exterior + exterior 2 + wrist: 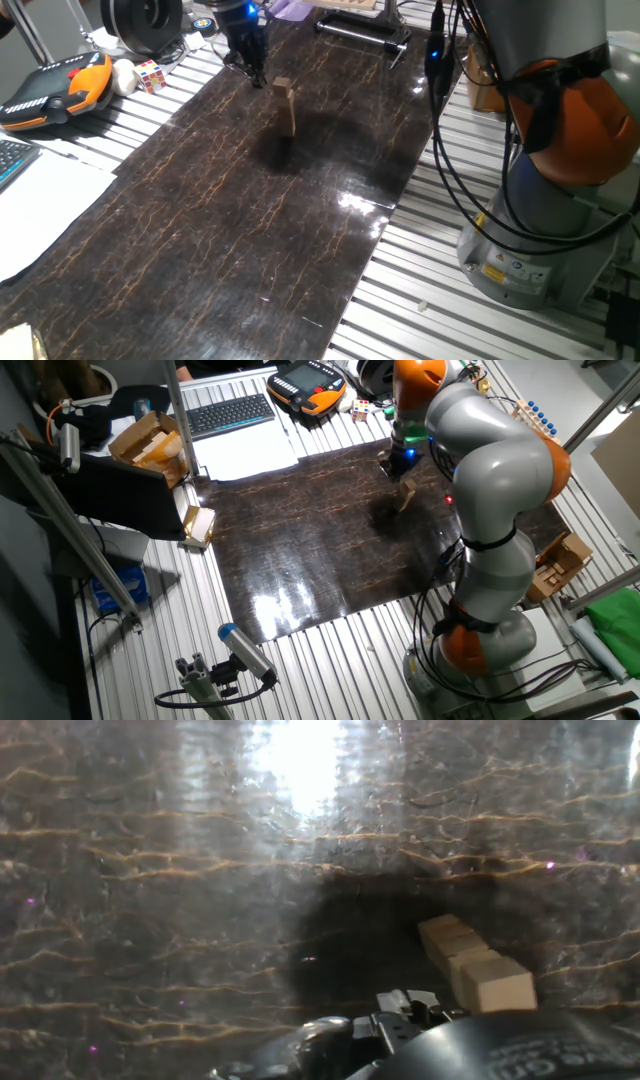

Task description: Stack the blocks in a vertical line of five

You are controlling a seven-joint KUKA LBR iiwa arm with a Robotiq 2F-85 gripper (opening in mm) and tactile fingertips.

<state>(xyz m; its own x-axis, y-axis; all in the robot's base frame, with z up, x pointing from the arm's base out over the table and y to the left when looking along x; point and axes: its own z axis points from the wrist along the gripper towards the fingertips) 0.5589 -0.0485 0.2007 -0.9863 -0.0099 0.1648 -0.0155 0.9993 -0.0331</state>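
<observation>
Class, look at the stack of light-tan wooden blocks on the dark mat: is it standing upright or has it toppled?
Upright. In one fixed view the stack of light-tan wooden blocks rises as a narrow column from the dark marbled mat; its top block sits slightly skewed. No blocks lie scattered around it.

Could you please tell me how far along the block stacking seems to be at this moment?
Done: a stack of blocks already stands on the dark mat, several high; the exact count is hard to read. In hand: apparently nothing; the gripper hovers beside the stack's top, and its jaws are not clearly visible. Left: any blocks still missing from five, though no loose ones are in view.
</observation>
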